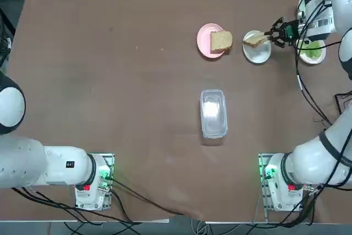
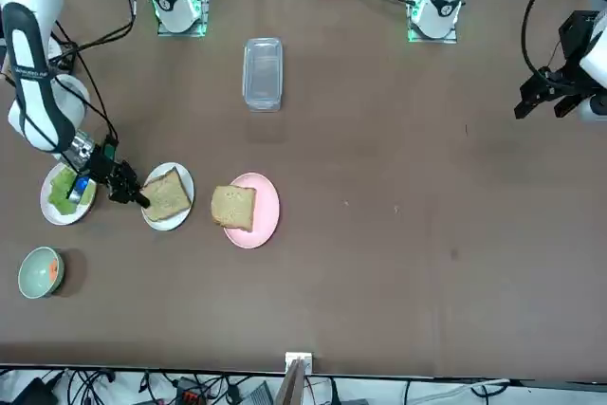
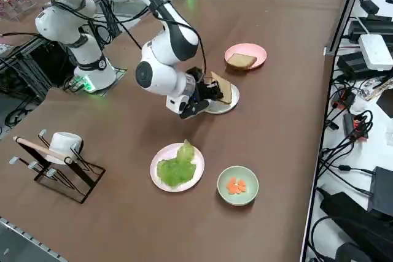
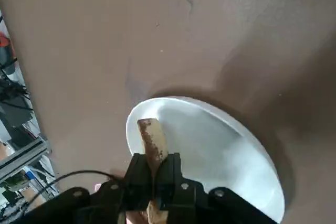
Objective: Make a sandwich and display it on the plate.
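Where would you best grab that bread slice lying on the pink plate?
By its crust edge, likely. The bread slice lies flat on the pink plate, overhanging the rim toward the white plate, where the right end effector already pinches another slice edgewise. Come from that side.

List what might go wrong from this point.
The right gripper pinches a bread slice by its crust edge only, tilted over the white plate; it may slip or tear. The small plate could let the slice land overhanging. The lettuce plate sits close by the arm and might get nudged.
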`<move>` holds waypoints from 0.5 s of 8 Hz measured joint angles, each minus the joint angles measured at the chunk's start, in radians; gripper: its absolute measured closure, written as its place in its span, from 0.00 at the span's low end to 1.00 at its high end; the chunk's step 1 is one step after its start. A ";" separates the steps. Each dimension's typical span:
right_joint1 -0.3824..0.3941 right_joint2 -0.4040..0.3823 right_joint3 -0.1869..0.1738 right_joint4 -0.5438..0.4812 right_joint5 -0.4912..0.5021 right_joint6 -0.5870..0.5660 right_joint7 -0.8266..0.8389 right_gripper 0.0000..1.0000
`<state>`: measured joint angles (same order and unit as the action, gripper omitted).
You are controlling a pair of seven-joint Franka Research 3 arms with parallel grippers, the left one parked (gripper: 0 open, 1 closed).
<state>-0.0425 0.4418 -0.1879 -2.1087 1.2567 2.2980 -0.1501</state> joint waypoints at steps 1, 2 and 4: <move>-0.004 0.006 0.000 0.000 0.000 0.000 -0.017 0.92; -0.008 0.010 0.000 0.000 0.000 0.000 -0.023 0.92; -0.009 0.011 0.000 0.001 0.000 0.000 -0.025 0.90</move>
<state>-0.0513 0.4525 -0.1881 -2.1078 1.2567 2.2982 -0.1751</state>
